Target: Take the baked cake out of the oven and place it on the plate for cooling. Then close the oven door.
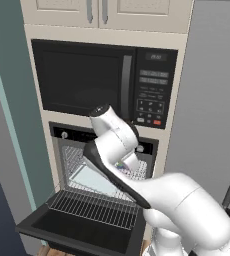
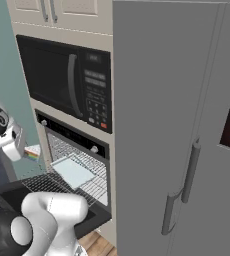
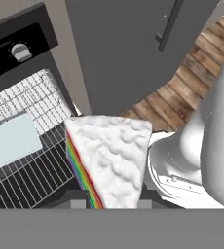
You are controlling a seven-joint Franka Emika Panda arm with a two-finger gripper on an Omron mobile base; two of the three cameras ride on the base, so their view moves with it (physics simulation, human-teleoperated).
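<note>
The end effector [image 3: 109, 204] fingertips are visible on either side of the cake [image 3: 111, 158]; the oven door [image 1: 82, 227] is cut off by the lower edge.

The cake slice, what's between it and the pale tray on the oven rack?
Only bare wire rack lies between the cake slice and the pale tray, seen in the hand view.

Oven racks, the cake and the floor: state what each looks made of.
Oven racks: thin silvery wire grid, probably metal. Cake: bumpy matte white frosting over rainbow-striped layers, apparently soft sponge. Floor: brown grained planks, seemingly wood.
</note>
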